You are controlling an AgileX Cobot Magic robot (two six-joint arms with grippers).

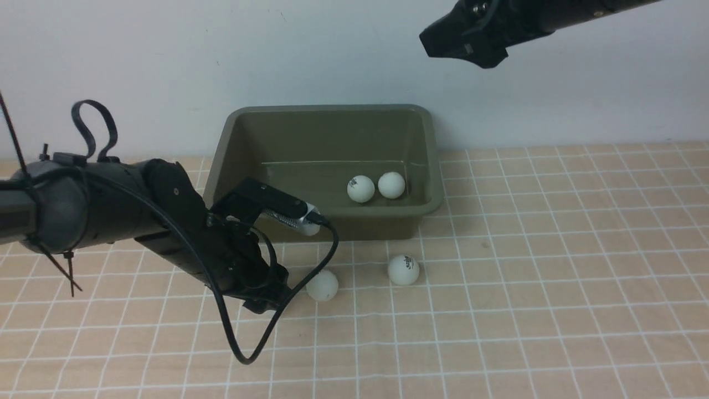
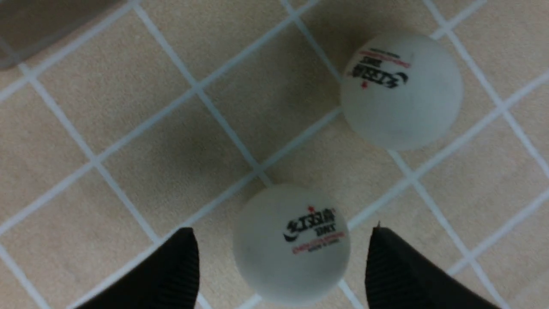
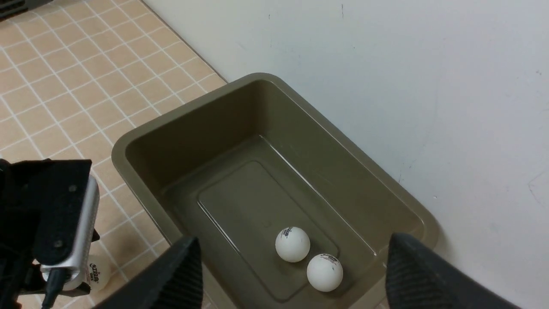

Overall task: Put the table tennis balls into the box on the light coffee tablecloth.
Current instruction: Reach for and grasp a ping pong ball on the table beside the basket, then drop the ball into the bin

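Seen from between the robot's two arms, an olive-green box [image 1: 332, 108] sits at the upper centre of the frame against a white wall [image 1: 138, 66]. It rests on the light coffee tablecloth [image 1: 554, 277], a tan cloth gridded with thin white lines. Inside the box, toward its right end, two white table tennis balls [image 1: 360, 188] lie side by side, almost touching. Three more lie on the cloth just in front of the box, at lower centre: the right loose ball [image 1: 403, 270], dark print facing up, the left loose ball [image 1: 322, 285], near it but not touching, and a third, hidden behind the left gripper. The left gripper [image 1: 268, 293], on a black arm reaching in from the left edge, is low over the cloth, right beside the left loose ball. A silver wrist camera [image 1: 291, 217] rides on top of it and a black cable [image 1: 249, 354] loops beneath. In the left wrist view its two black fingers [image 2: 180, 266] stand wide apart with the third ball between them, bare cloth showing on either side — spread open, gripping nothing. The right gripper [image 1: 451, 39] hangs high at the upper right of the front frame, above the box. The right wrist view shows its fingers [image 3: 180, 274] spread wide and empty, with the box and its two balls below.
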